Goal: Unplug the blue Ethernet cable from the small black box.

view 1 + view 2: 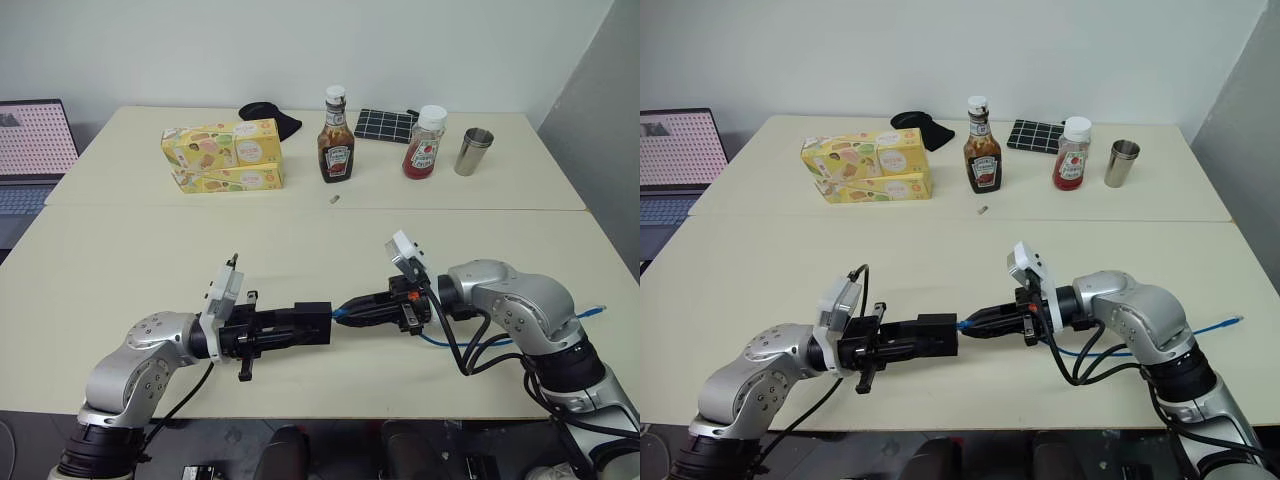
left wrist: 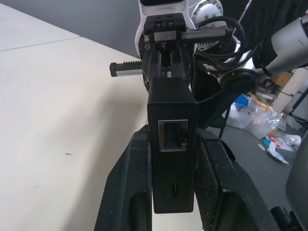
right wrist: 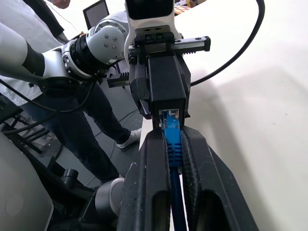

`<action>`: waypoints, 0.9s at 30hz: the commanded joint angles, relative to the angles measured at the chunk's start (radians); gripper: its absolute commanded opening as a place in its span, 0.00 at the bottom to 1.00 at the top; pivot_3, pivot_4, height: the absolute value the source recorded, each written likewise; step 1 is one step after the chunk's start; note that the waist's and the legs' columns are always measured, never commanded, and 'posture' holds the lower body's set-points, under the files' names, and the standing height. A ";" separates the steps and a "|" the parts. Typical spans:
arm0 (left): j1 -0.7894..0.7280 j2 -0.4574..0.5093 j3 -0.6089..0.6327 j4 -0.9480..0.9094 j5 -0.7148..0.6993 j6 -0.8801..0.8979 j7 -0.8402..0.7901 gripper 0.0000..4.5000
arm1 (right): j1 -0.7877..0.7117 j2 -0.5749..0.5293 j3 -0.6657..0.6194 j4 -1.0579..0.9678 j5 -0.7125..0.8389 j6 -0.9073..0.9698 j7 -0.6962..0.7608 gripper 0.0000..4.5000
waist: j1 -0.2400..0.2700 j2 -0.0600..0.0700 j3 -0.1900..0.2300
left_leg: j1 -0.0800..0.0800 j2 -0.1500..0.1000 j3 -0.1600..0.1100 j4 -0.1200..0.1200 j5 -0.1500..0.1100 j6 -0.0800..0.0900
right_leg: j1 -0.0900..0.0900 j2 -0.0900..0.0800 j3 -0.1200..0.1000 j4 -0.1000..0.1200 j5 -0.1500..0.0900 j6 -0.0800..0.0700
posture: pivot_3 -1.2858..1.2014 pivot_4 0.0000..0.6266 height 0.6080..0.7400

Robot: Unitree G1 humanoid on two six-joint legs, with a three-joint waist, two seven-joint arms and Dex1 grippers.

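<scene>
Blue Ethernet cable (image 3: 172, 144) was pinched at its plug by the right gripper (image 1: 352, 311), plug tip at the port of the small black box (image 2: 172, 144). Left gripper (image 1: 300, 325) was clamped on that box, above the table's (image 1: 130, 250) near half.

My arms are clad in rounded silver-grey metal shells with black bands at the joints. Each wrist carries a small white camera housing. My left gripper (image 1: 300, 328) and right gripper (image 1: 352, 311) each have two long matte-black fingers with a fine grainy texture, mounted on a black block with a toothed rack rail and small screws. Thick black cables loop beside my right forearm.
</scene>
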 commanded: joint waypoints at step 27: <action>-0.038 0.032 0.057 0.000 -0.059 0.045 0.039 0.17 | 0.022 -0.057 -0.078 -0.112 0.079 0.043 -0.030 0.59 | 0.000 0.000 0.000 | -0.001 0.000 0.000 0.000 0.000 0.000 | 0.000 0.000 0.000 -0.001 0.000 0.000 | 0.52 0.24 1.00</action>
